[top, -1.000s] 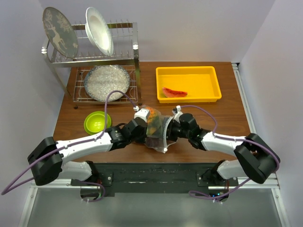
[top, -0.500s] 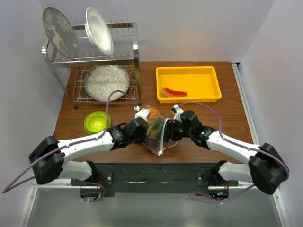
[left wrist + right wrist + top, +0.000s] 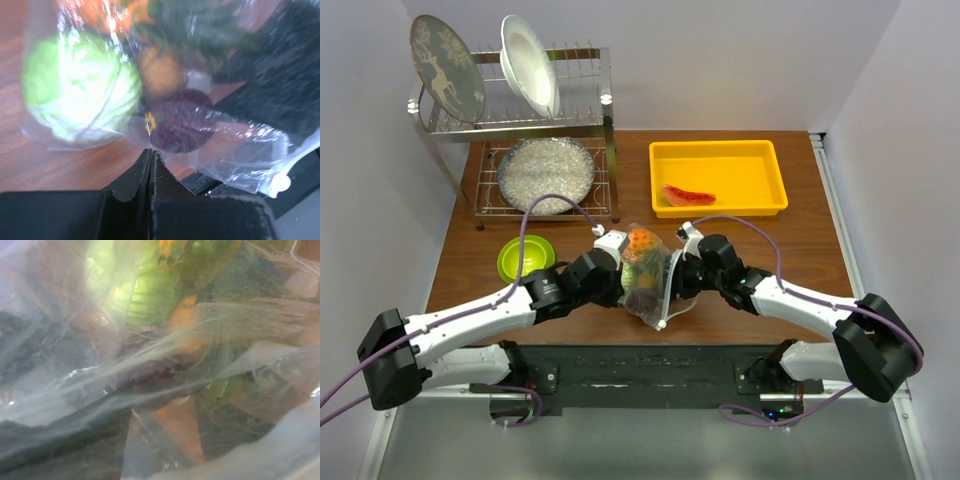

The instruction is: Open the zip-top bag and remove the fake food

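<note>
Left wrist view: left end effector [image 3: 151,151] pinched fully closed on the zip-top bag [image 3: 240,150]; right end effector [image 3: 677,277] meets the bag, opening indiscernible.

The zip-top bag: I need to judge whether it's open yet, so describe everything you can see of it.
The zip-top bag is clear, crinkly plastic, bunched between the two tools near the front edge of the table. Its white zip strip runs down the right side. Inside are a green round leafy vegetable, a dark purple-red ball and an orange fruit. The left tool is shut, pinching the film; the right tool sits at the zip side, grip hidden.
</note>
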Controlling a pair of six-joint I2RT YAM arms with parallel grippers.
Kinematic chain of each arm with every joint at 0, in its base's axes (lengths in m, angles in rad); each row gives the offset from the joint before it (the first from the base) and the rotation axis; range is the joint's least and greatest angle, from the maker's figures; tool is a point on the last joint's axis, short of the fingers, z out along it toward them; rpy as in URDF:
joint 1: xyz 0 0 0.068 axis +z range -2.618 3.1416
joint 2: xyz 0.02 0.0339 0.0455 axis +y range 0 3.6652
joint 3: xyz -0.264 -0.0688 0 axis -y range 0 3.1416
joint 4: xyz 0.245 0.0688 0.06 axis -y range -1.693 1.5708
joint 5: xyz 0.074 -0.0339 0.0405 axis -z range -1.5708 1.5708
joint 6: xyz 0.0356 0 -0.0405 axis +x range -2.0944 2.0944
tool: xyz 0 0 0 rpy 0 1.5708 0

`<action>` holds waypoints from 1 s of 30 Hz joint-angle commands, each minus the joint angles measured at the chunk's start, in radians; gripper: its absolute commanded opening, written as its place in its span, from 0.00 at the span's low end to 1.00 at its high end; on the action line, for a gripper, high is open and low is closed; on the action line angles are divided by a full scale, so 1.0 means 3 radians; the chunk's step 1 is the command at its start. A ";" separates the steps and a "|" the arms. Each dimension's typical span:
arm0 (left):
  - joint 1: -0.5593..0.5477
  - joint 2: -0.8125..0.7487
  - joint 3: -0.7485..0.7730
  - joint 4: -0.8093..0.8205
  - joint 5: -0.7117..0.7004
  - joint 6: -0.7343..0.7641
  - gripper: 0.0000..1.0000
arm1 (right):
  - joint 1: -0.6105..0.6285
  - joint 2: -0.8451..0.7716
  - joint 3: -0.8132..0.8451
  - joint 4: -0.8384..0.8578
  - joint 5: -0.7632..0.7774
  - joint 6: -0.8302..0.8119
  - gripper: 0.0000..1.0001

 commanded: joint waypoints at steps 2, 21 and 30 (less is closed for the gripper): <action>-0.0054 0.0159 -0.0215 0.0386 0.0311 -0.0173 0.00 | 0.0031 0.0021 -0.0110 0.0382 -0.0176 0.0096 0.57; -0.0192 0.0655 -0.0466 0.1149 0.0071 -0.0418 0.00 | 0.0312 0.0425 -0.0192 0.0663 -0.0038 0.0081 0.74; -0.0228 0.0763 -0.0460 0.1180 -0.0097 -0.0418 0.00 | 0.0374 0.0472 -0.0176 0.0674 0.0095 0.0137 0.65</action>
